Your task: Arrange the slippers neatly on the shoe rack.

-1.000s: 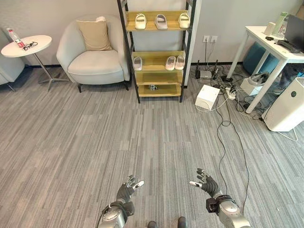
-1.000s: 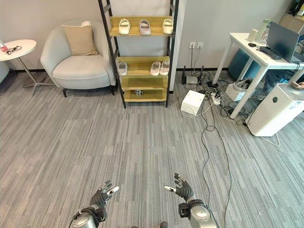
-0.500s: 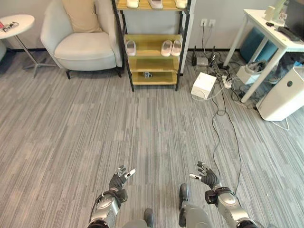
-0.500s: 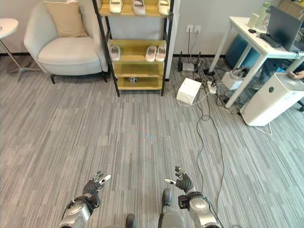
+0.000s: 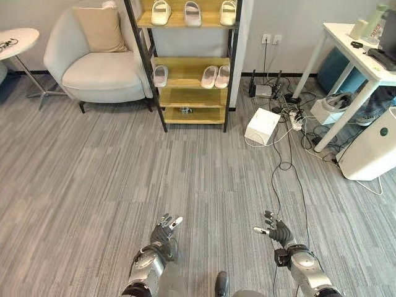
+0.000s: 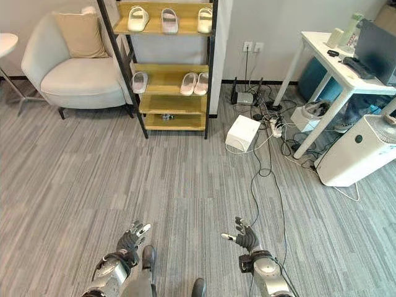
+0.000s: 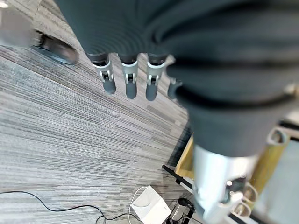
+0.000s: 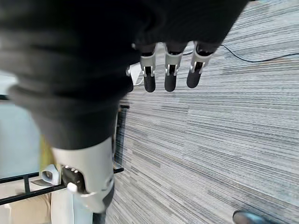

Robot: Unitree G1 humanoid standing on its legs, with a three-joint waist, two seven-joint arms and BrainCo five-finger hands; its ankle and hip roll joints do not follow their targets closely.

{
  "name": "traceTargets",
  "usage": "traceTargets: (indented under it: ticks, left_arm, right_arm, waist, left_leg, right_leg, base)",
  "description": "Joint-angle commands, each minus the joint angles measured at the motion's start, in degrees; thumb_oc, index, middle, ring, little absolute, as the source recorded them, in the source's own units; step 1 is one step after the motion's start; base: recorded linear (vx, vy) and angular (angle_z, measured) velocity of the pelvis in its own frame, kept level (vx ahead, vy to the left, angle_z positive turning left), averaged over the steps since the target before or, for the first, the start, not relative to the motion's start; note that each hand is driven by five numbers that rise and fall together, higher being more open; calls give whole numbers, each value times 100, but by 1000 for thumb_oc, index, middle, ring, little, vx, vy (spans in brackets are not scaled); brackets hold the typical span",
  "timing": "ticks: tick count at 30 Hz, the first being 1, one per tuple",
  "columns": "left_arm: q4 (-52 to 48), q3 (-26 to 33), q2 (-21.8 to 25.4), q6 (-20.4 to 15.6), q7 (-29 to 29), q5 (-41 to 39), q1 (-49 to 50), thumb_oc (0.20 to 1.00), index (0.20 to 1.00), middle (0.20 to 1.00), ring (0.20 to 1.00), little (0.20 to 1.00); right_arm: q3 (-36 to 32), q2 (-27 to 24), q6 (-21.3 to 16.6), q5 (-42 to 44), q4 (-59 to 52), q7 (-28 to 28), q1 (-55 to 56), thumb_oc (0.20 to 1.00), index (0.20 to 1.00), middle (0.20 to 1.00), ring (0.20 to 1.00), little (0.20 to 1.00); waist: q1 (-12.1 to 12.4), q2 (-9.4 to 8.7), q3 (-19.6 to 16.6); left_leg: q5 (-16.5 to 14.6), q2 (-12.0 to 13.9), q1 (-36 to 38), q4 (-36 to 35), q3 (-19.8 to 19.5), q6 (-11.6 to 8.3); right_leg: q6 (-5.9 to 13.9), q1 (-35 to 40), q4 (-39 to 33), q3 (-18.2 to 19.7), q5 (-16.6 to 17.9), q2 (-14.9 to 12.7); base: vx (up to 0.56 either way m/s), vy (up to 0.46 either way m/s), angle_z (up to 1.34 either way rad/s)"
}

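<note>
Armchair [image 5: 102,65] with a tan cushion [image 5: 99,28] stands at the left by the wall. Just beside it is the shoe rack [image 5: 189,62]: three slippers [image 5: 192,12] sit in a row on its top shelf, three more on the shelf below. Right of it a white box [image 5: 262,125] lies on the floor, then a white desk [image 5: 359,62]. Low in front, the left hand [image 5: 164,232] and right hand [image 5: 276,232] hang over bare floor, fingers straight and spread, empty.

1. We see the whole scene shifted: the camera has moved, so the shoe rack [image 5: 189,62] sits differently in our view.
2. Our left hand [image 5: 164,232] and right hand [image 5: 276,231] remain low, fingers spread.
</note>
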Motion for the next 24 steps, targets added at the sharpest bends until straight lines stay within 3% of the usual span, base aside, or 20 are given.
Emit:
traceTargets:
  ticks: [1, 3, 4, 5, 6, 8, 11, 13, 15, 17, 18, 20, 21, 24]
  left_arm:
    - [-253, -124, 61, -216, -61, 150, -103, 1000, 1000, 1000, 1000, 1000]
    - [-274, -130, 85, -206, -60, 158, -104, 1000, 1000, 1000, 1000, 1000]
    - [-297, -101, 150, -210, -49, 166, -119, 1000, 1000, 1000, 1000, 1000]
    - [-297, -101, 151, -209, -50, 166, -120, 1000, 1000, 1000, 1000, 1000]
    - [-324, -94, 212, -196, -62, 190, -111, 1000, 1000, 1000, 1000, 1000]
    - [-331, -105, 235, -187, -72, 216, -103, 1000, 1000, 1000, 1000, 1000]
    - [-295, -144, 301, -224, -73, 303, -165, 1000, 1000, 1000, 1000, 1000]
    - [-251, -274, 315, -195, -125, 478, -248, 1000, 1000, 1000, 1000, 1000]
    - [-287, -377, 273, -159, -165, 611, -267, 1000, 1000, 1000, 1000, 1000]
    - [-310, -407, 221, -149, -170, 621, -202, 1000, 1000, 1000, 1000, 1000]
    - [-341, -359, 198, -137, -168, 519, -177, 1000, 1000, 1000, 1000, 1000]
    - [-313, -305, 139, -120, -149, 379, -202, 1000, 1000, 1000, 1000, 1000]
    - [-252, -290, 134, -117, -136, 376, -216, 1000, 1000, 1000, 1000, 1000]
    - [-228, -245, 128, -129, -155, 349, -158, 1000, 1000, 1000, 1000, 1000]
  right_arm:
    - [-109, 130, -155, -50, -509, 109, 44, 1000, 1000, 1000, 1000, 1000]
    - [-86, 181, -149, -30, -487, 101, 26, 1000, 1000, 1000, 1000, 1000]
    - [-31, 248, -151, -34, -472, 99, -41, 1000, 1000, 1000, 1000, 1000]
    - [-32, 249, -151, -34, -472, 98, -42, 1000, 1000, 1000, 1000, 1000]
    - [-7, 278, -137, -5, -488, 96, -41, 1000, 1000, 1000, 1000, 1000]
    - [-6, 285, -137, -14, -509, 88, -32, 1000, 1000, 1000, 1000, 1000]
    - [-75, 268, -153, 20, -548, 69, -74, 1000, 1000, 1000, 1000, 1000]
    - [-160, 229, -172, 16, -552, -23, -91, 1000, 1000, 1000, 1000, 1000]
    - [-238, 184, -156, -22, -631, -62, -27, 1000, 1000, 1000, 1000, 1000]
    - [-218, 145, -163, -10, -654, 12, 59, 1000, 1000, 1000, 1000, 1000]
    - [-170, 119, -162, 48, -753, 67, 101, 1000, 1000, 1000, 1000, 1000]
    - [-112, 34, -155, 94, -723, 115, 50, 1000, 1000, 1000, 1000, 1000]
    - [-112, 4, -148, 91, -687, 122, 21, 1000, 1000, 1000, 1000, 1000]
    - [-157, -35, -136, 142, -676, 159, 30, 1000, 1000, 1000, 1000, 1000]
  waist:
    - [196, -132, -195]
    - [215, -143, -170]
    - [257, -170, -76]
    - [266, -175, -77]
    - [250, -156, 21]
    - [249, -133, 61]
    - [100, -72, 188]
    - [-116, -134, 194]
    - [-244, -106, 136]
    - [-309, -42, -61]
    - [-320, -20, -85]
    - [-249, -33, -9]
    - [-219, -81, 18]
    - [-113, -198, 50]
  left_leg:
    - [-170, -469, 363, 117, 132, 335]
    - [-214, -527, 392, 137, 149, 402]
    - [-341, -669, 476, 191, 139, 565]
    - [-344, -674, 473, 195, 150, 568]
    - [-449, -757, 596, 212, 160, 695]
    - [-475, -765, 672, 193, 165, 728]
    - [-626, -709, 1063, 22, 197, 631]
    - [-891, -738, 1466, -7, 102, 495]
    - [-1066, -676, 1757, -7, 38, 393]
    - [-1040, -372, 1945, 295, 62, 174]
    - [-750, -191, 1817, 893, -23, 50]
    - [-399, -348, 1492, 1832, -424, -24]
    - [-369, -435, 1295, 1965, -528, -6]
    - [-646, -579, 750, 1564, -440, 153]
  right_leg:
    - [780, -135, 525, 342, 157, -1266]
    - [795, -256, 792, 412, 200, -1328]
    - [828, -515, 1388, 499, 480, -1464]
    - [833, -529, 1403, 513, 473, -1470]
    - [799, -814, 2002, 537, 727, -1514]
    - [779, -990, 2213, 517, 775, -1504]
    - [735, -1436, 1612, 158, 660, -1287]
    - [895, -1727, 520, -50, 1008, -1067]
    - [947, -1729, 270, -150, 1202, -1004]
    - [727, -1471, 452, -213, 980, -839]
    - [559, -1320, 485, -203, 839, -682]
    - [363, -1102, 484, -159, 669, -530]
    - [345, -1023, 463, -124, 610, -546]
    - [394, -781, 406, -1, 484, -610]
  base:
    - [265, 392, -14]
    - [107, 222, -22]
    - [89, 188, -8]
    - [174, 326, 1]
    - [113, 182, 6]
    - [133, 141, 6]
    - [269, 20, 3]
    - [518, -150, -6]
    - [543, -238, 30]
    - [592, -425, 53]
    - [435, -425, 24]
    - [337, -321, -4]
    - [277, -197, -52]
    - [244, -60, -48]
